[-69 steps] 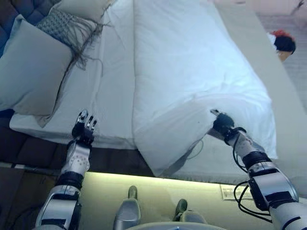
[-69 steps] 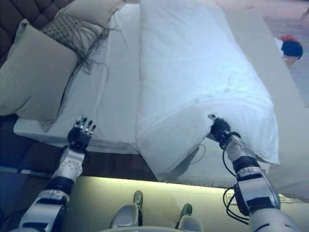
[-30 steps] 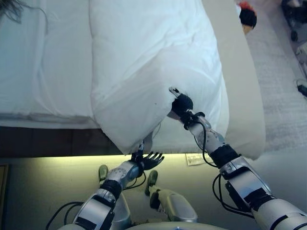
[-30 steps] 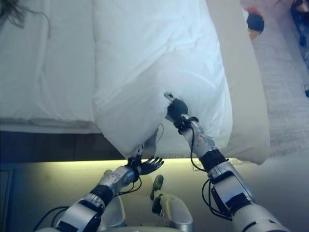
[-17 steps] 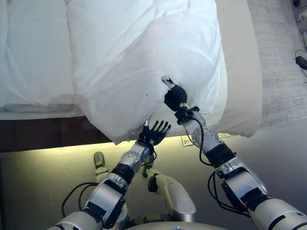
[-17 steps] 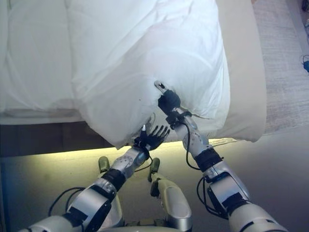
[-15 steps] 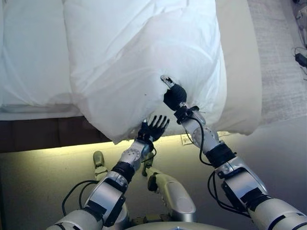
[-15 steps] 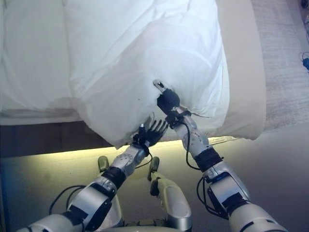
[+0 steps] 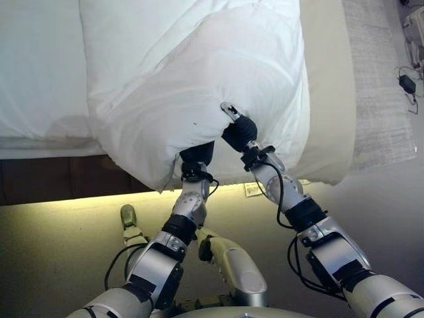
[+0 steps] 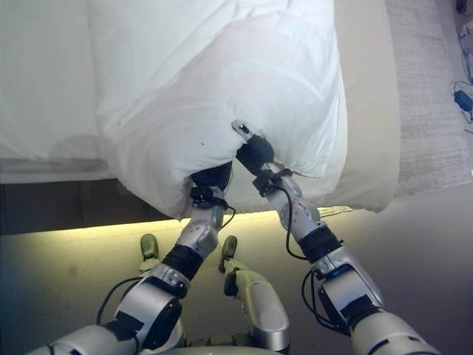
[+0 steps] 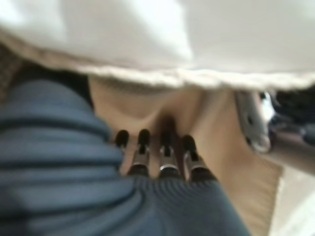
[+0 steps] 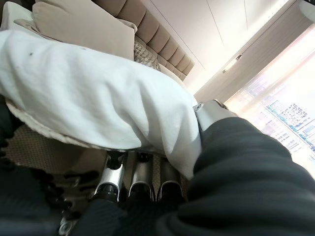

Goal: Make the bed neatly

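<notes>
Right hand (image 9: pixel 238 131) grips the white duvet (image 9: pixel 199 73)'s edge — left hand (image 9: pixel 197 155) under it, fingers straight — beige mattress (image 9: pixel 328 99) beneath.

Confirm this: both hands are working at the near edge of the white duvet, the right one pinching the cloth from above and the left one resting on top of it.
Not quite. The left hand is not on top: it has gone under the overhanging edge of the white duvet, as the left eye view shows. The right hand does pinch the cloth, thumb on top.
</notes>
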Controlling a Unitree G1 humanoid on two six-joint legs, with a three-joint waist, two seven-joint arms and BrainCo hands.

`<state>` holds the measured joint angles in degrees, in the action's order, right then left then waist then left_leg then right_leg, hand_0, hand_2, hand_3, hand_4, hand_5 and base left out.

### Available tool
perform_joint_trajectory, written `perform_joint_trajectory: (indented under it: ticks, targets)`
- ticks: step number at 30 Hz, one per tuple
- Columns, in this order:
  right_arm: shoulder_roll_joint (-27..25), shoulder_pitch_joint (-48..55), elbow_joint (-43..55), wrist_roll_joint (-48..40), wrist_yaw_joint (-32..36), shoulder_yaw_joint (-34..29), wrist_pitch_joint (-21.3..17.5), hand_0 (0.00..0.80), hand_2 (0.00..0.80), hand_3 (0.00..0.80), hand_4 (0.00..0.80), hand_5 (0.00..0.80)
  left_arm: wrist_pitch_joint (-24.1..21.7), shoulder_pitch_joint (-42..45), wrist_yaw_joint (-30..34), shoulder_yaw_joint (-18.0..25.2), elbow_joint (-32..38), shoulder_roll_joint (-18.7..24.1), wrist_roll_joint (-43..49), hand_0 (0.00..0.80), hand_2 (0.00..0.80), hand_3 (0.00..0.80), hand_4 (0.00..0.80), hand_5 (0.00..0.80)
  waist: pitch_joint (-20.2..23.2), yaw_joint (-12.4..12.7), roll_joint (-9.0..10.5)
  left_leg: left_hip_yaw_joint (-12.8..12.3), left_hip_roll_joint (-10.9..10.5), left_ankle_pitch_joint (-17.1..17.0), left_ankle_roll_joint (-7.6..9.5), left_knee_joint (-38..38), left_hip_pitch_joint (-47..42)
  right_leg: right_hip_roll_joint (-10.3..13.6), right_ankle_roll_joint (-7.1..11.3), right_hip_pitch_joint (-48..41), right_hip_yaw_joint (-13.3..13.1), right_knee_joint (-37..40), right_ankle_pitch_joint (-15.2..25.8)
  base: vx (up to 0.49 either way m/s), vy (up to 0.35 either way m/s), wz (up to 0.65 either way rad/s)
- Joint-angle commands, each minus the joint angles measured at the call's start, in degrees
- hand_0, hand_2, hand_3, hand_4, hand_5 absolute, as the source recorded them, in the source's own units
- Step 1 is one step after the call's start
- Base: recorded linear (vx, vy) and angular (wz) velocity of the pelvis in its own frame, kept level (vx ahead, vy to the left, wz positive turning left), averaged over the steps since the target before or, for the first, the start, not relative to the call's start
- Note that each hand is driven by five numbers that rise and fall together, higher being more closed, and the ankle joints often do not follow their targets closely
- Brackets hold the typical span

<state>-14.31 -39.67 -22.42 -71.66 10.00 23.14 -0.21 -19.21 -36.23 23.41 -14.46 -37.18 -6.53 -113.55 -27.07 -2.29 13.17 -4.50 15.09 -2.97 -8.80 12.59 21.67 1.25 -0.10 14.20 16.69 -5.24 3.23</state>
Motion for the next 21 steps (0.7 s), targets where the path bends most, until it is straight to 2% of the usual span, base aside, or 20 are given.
perform_joint_trajectory:
  ticks: [1,6,11,14,15,16,17,21]
  targets:
    - [2.0,1.3,8.2,-1.7,4.2,-1.2,-2.7,0.800,0.800,0.800,0.800,0.800,-4.3,-3.4,2.2,-2.1,6.9,-4.4,0.5,0.000,0.000,0.000,0.000,0.000,3.2,1.0,2.15,0.4,0.9,3.5,-0.91,-1.0,-1.2,4.4,5.92,0.8,-0.5,-6.2,-6.2,0.015,-0.055,0.05]
    - [2.3,2.3,6.5,-1.7,4.4,-1.3,-3.1,0.800,0.800,0.800,0.800,0.800,-9.8,-1.2,0.3,-4.3,10.7,-5.4,0.5,0.000,0.000,0.000,0.000,0.000,3.6,1.7,2.43,0.6,0.9,3.8,-0.87,-2.0,-2.4,4.4,6.17,-1.1,0.6,-4.8,-6.0,0.013,-0.033,0.10]
    - [2.2,3.9,5.0,-1.5,5.0,-2.3,-1.5,0.800,0.800,0.800,0.800,0.800,-10.9,2.1,1.9,-5.2,12.3,-5.4,0.5,0.000,0.000,0.000,0.000,0.000,4.5,2.4,1.92,0.6,0.8,3.9,-0.86,-3.3,-4.5,4.6,6.32,-3.5,1.2,-3.5,-6.2,0.030,0.012,0.10]
    - [1.6,4.9,3.4,0.5,3.9,-2.2,-0.2,0.800,0.800,0.800,0.800,0.800,-10.7,3.9,3.4,-4.3,12.2,-4.6,0.5,0.000,0.000,0.000,0.000,0.000,5.3,2.9,1.26,0.6,0.8,3.7,-0.95,-4.0,-6.0,5.1,6.36,-4.9,1.6,-3.2,-6.5,0.023,0.059,0.06]
    - [1.1,5.4,2.6,1.3,3.5,-2.2,0.7,0.800,0.800,0.800,0.800,0.800,-10.2,4.5,3.9,-3.5,12.1,-4.2,0.5,0.000,0.000,0.000,0.000,0.000,5.5,3.3,1.09,0.2,0.5,2.4,-0.64,-4.1,-6.1,5.5,5.93,-5.2,2.3,-2.8,-5.6,-0.024,0.077,0.02]
    - [0.8,5.9,1.9,2.2,3.2,-2.1,1.8,0.442,0.442,0.442,0.442,0.442,-9.7,4.9,4.4,-2.7,12.0,-3.8,0.5,0.000,0.000,0.000,0.000,0.000,5.9,3.4,0.86,0.3,0.4,2.4,-0.65,-4.3,-6.5,5.6,5.93,-5.7,2.4,-2.7,-5.7,-0.020,0.080,0.03]
    - [0.5,6.3,1.3,3.0,2.7,-2.1,2.6,0.000,0.000,0.000,0.000,0.000,-8.9,5.2,4.9,-2.0,11.7,-3.4,0.5,0.000,0.000,0.000,0.000,0.000,6.2,3.5,0.63,0.4,0.3,2.4,-0.64,-4.5,-7.0,5.7,5.93,-6.2,2.4,-2.6,-5.8,0.077,0.079,0.05]
    - [-0.4,9.2,-0.7,5.4,2.2,-1.7,6.2,0.000,0.000,0.000,0.000,0.000,-6.8,6.4,6.0,1.2,11.2,-1.4,0.5,0.000,0.000,0.000,0.000,0.000,7.7,4.0,-0.28,0.7,-0.3,2.2,-0.48,-5.5,-9.1,6.3,5.96,-8.2,2.5,-2.0,-6.0,0.068,0.063,0.06]
